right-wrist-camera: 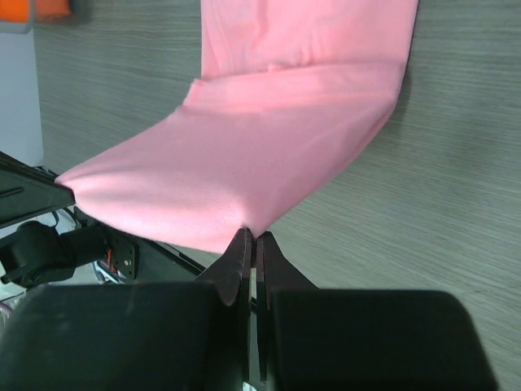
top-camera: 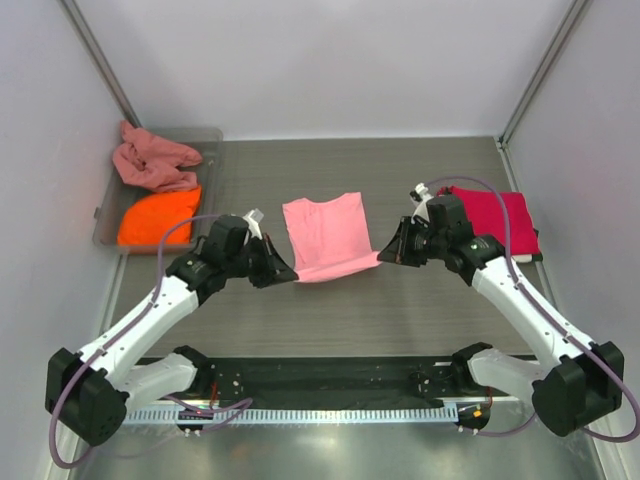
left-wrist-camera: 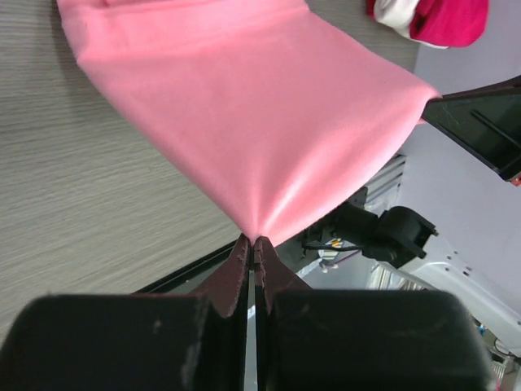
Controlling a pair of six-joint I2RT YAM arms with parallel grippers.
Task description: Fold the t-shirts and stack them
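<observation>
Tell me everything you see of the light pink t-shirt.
The light pink t-shirt is soft plain cloth, folded narrow, midway across the table. Its far part lies flat there; its near edge is raised and stretched taut, the left hand shut on one near corner, the right hand on the other.

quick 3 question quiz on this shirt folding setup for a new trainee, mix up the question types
1. True or false: the left gripper is shut on a near corner of the light pink t-shirt.
2. What lies in the grey tray?
A) the orange t-shirt and the dusty rose t-shirt
B) a folded white towel
C) nothing at all
3. In one word: on which arm's side of the table does the crimson red t-shirt lie?

Key: 1 true; 2 A; 3 right
</observation>
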